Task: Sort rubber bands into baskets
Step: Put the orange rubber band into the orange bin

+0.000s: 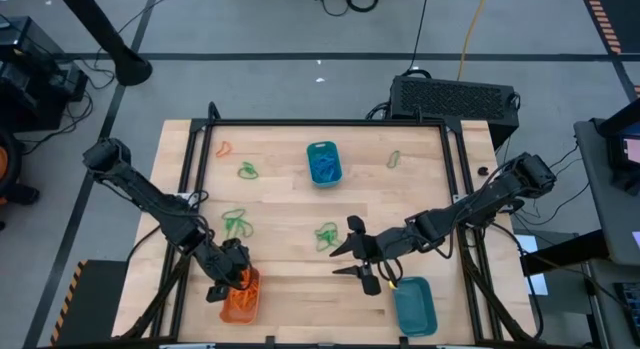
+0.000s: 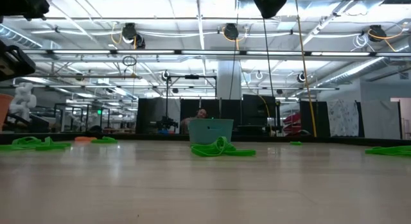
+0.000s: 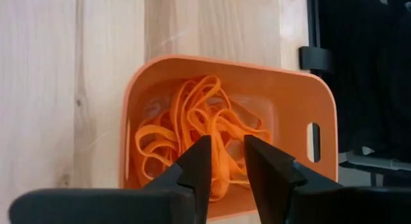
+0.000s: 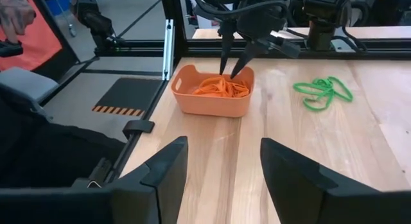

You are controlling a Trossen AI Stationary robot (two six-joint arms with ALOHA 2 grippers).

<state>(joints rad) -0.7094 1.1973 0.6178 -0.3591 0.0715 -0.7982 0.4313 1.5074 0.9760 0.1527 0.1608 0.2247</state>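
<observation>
A: Where is the left pincer (image 3: 223, 161)?

B: Over the orange basket (image 1: 241, 300), at the near-left corner of the worktop (image 1: 290, 204). Its 2 fingers point down into the basket and stand slightly apart, with a strand of the orange rubber bands (image 3: 199, 124) showing in the gap. I cannot tell whether that strand is pinched or just lying there.

A: And the right pincer (image 1: 362, 261)?

B: Well to the right of the orange basket, just beside the empty teal basket (image 1: 414, 306). Its fingers are partly open and hold nothing.

A: What is still loose?

B: Green bands: 1 clump (image 1: 237, 223) just beyond the orange basket, 1 clump (image 1: 327, 235) near the middle of the worktop, and smaller loops farther off toward the far teal basket (image 1: 323, 162), which already holds blue bands. 1 orange loop (image 1: 222, 148) lies at the far-left corner, well away from the orange basket.

A: How will they handle?

B: My judgement: very light, limp and stretchy, lying almost flat on the wood. They tangle, so 1 pinch may lift several. Best to take a strand where it arches up off the wood, or across the thick middle of a clump, with the fingertips nearly touching the surface. They may also cling to the fingers on release.
</observation>
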